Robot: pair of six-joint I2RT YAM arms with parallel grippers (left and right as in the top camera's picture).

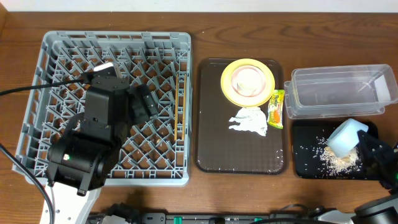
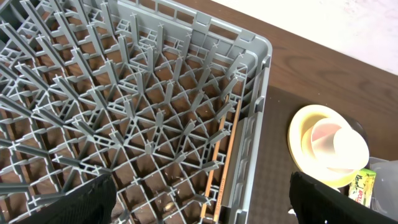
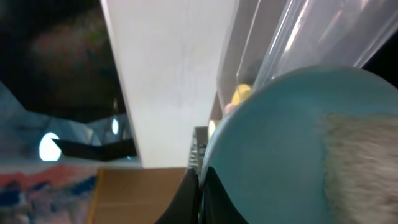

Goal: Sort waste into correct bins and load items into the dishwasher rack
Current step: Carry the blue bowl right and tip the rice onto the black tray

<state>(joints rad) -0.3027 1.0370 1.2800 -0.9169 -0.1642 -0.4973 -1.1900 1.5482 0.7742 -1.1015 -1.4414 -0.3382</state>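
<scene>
The grey dishwasher rack [image 1: 56, 56] fills the left side. Two wooden chopsticks [image 2: 221, 155] lie inside along its right wall. My left gripper [image 1: 144, 102] hovers over the rack, open and empty, as the left wrist view [image 2: 199, 202] shows. My right gripper [image 1: 367, 144] is shut on the rim of the light blue bowl [image 1: 346, 137], tilted over the black tub [image 1: 298, 149]. Rice scraps [image 1: 336, 160] lie in that tub, and some cling inside the bowl [image 3: 292, 137]. The yellow plate [image 1: 230, 87] holds a whitish cup [image 1: 249, 79]. The white napkin [image 1: 249, 121] and the snack wrapper [image 1: 276, 109] lie below and beside it.
The plate, napkin and wrapper rest on the dark brown tray [image 1: 236, 155] between the rack and the tubs. The clear tub [image 1: 339, 93] stands behind the black one at the far right. A black cable runs over the rack's left side.
</scene>
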